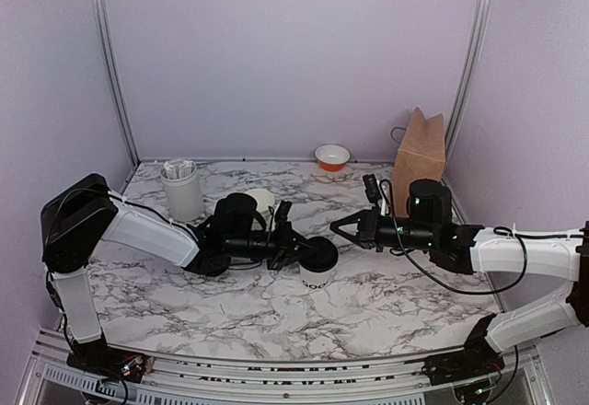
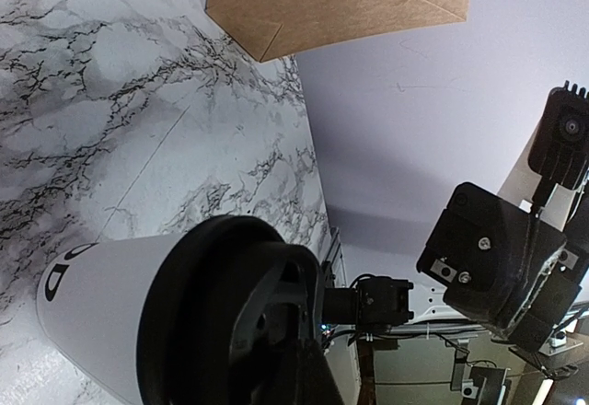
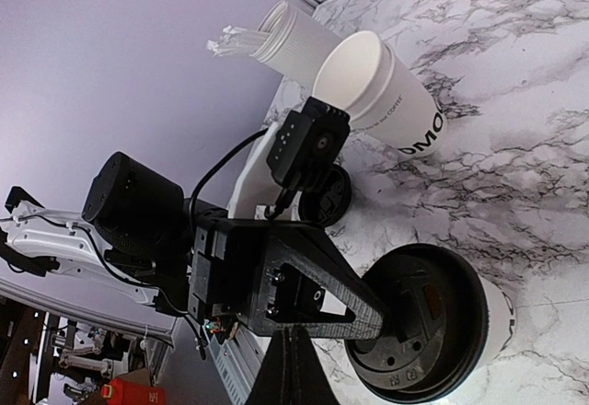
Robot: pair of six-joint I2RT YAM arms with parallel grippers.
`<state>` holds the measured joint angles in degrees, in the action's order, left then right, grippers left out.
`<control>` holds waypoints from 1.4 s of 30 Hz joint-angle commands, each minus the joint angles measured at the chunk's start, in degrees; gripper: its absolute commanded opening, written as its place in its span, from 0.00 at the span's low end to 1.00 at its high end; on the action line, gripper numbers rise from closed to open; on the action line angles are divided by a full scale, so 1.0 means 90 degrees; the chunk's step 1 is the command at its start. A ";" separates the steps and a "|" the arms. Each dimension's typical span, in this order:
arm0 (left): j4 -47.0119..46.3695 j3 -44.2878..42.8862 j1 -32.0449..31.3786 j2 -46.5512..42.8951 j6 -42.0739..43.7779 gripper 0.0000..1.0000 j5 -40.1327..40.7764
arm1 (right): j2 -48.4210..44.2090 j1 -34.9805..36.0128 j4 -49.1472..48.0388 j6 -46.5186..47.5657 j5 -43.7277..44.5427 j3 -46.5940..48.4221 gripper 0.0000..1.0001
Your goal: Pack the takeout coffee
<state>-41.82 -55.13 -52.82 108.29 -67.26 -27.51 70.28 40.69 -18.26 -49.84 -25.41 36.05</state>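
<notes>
The takeout coffee cup is small, white and dark-lettered. It stands mid-table with the black lid on top. My left gripper reaches in from the left, rolled on its side, and its shut fingertips rest on the lid's top. In the left wrist view the cup and lid fill the lower left, with my fingers over the lid. My right gripper hovers just right of the cup, shut and empty. Its view shows the lid, the cup and the left gripper.
A brown paper bag stands at the back right and also shows in the left wrist view. An orange-and-white bowl sits at the back. A white holder with packets and nested white cups stand behind the left arm.
</notes>
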 commanded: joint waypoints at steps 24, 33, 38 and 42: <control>0.0956 -0.0032 0.0116 -0.1616 0.0564 0.00 0.0488 | 0.0563 -0.0046 -0.0955 -0.0131 -0.0508 0.0049 0.00; 0.0976 0.0131 0.0126 -0.1595 0.0559 0.00 0.0542 | 0.2046 -0.0048 -0.1958 -0.0875 -0.0925 -0.0530 0.00; 0.0994 0.0159 0.0126 -0.1631 0.0587 0.00 0.0551 | 0.1734 -0.0048 -0.1500 -0.0721 -0.0765 -0.0367 0.00; 0.0995 0.0142 0.0126 -0.1622 0.0599 0.00 0.0530 | 0.1525 -0.0047 -0.1326 -0.0622 -0.0758 -0.0237 0.00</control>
<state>-33.54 -54.15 -51.90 94.50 -63.00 -22.90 85.84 40.47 -34.04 -56.51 -32.73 32.45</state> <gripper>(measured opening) 0.010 0.003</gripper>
